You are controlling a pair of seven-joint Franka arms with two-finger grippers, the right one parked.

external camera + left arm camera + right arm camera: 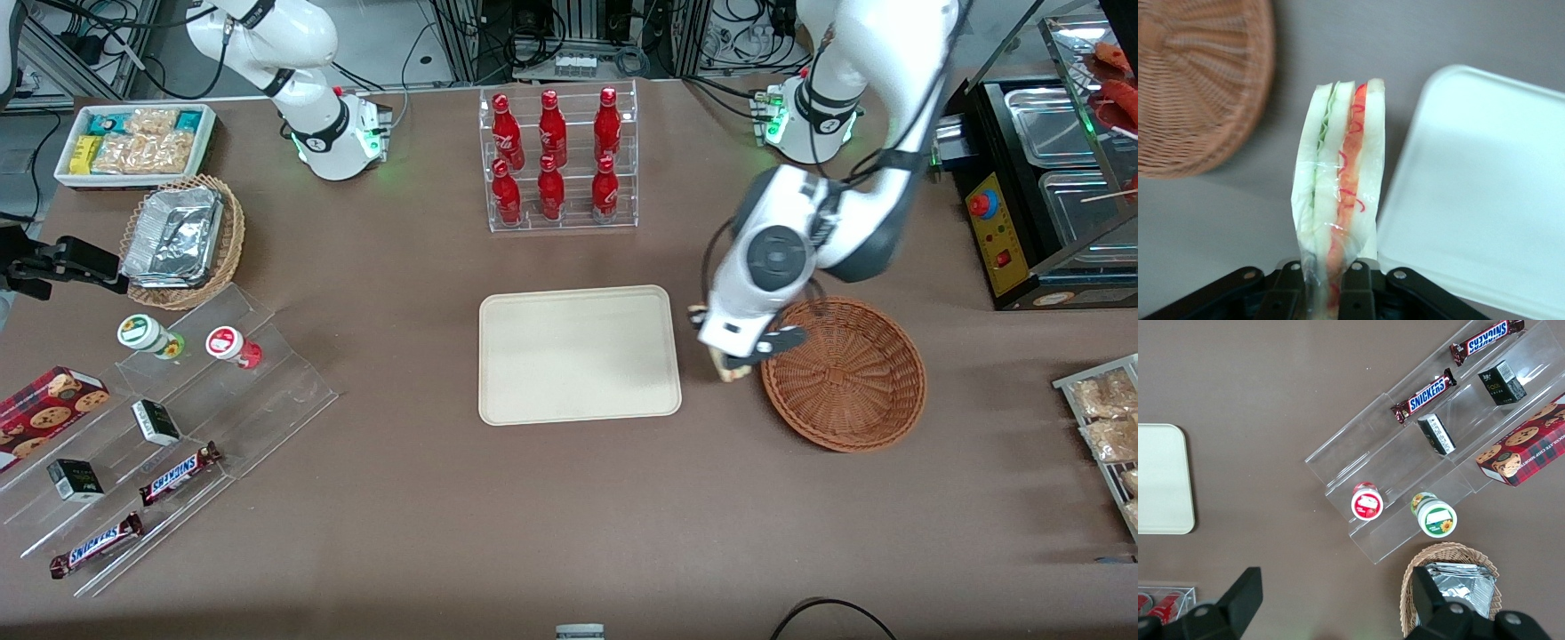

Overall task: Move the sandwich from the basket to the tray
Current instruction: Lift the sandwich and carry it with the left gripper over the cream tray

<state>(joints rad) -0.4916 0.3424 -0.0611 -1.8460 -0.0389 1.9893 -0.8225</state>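
Note:
My left gripper hangs over the table between the basket and the tray. It is shut on the sandwich, a wrapped wedge of white bread with red, orange and green filling, held edge-up between the fingers. In the front view only a small part of the sandwich shows under the wrist. The reddish-brown wicker basket is empty. The cream tray lies flat and bare beside the sandwich.
A clear rack of red bottles stands farther from the front camera than the tray. Toward the parked arm's end lie a tan basket with foil containers, a white snack bin and clear steps with candy bars. Snack packets lie at the working arm's end.

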